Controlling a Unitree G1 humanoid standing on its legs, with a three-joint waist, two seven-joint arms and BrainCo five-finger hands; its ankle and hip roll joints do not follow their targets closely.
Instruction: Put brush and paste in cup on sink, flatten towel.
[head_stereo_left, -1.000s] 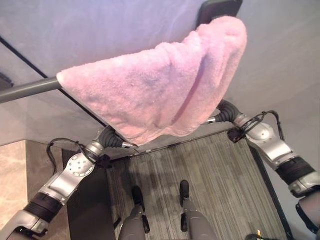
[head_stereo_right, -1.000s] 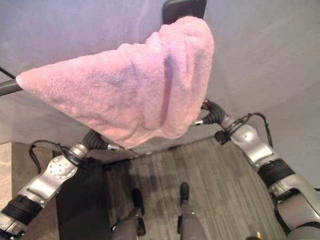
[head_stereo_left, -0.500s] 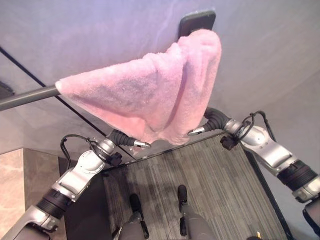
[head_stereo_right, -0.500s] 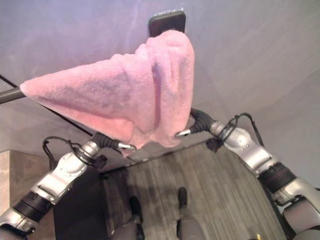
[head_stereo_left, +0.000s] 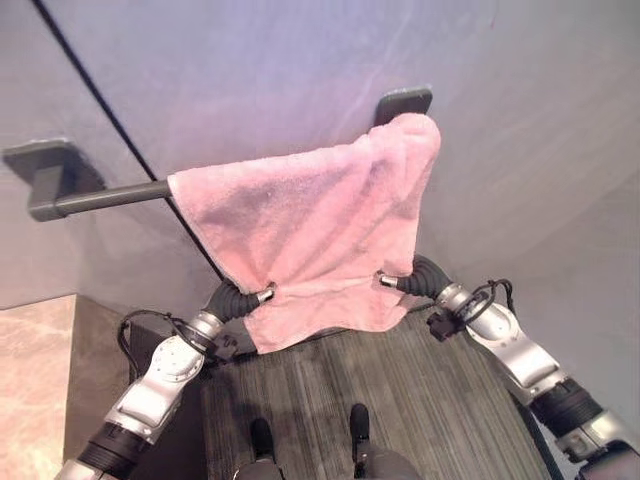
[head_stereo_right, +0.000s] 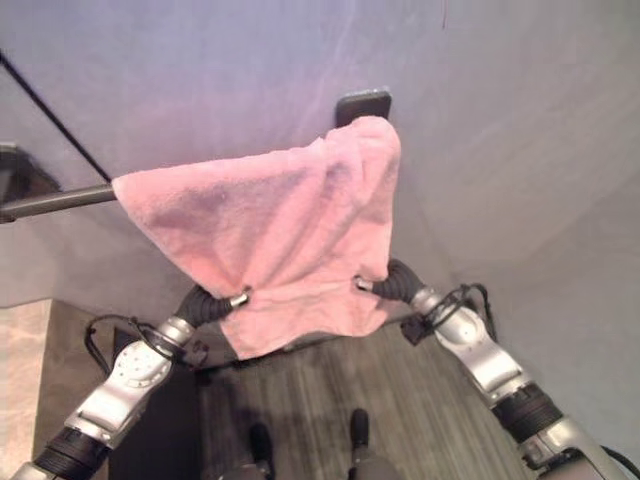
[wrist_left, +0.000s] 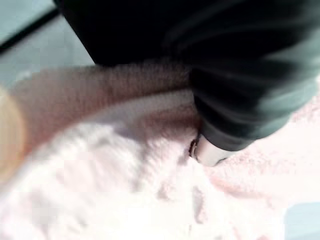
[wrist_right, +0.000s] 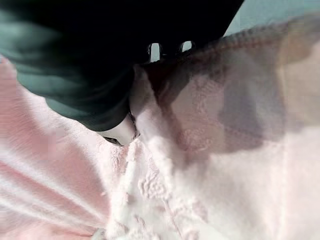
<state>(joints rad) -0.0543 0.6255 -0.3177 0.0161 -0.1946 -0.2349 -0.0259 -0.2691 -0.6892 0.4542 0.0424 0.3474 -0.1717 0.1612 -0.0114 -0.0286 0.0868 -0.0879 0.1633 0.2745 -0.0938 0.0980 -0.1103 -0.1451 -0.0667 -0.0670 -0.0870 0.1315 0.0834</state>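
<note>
Grey wall, rail (head_stereo_left: 110, 195): pink towel (head_stereo_left: 310, 230) soft, limp. My left hand (head_stereo_left: 262, 295), right hand (head_stereo_left: 385, 281) buried in lower edge; grip unreadable.

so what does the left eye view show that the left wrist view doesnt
Only the left eye view: the whole pink towel draped over a dark towel bar on the grey wall, both arms reaching its lower edge, the right robot hand against the cloth, and striped flooring below.

Only the left wrist view: towel pile from very close, bunched beside the hand's dark cover.

Both: the pink towel and the left robot hand at it, a silver fingertip showing.
</note>
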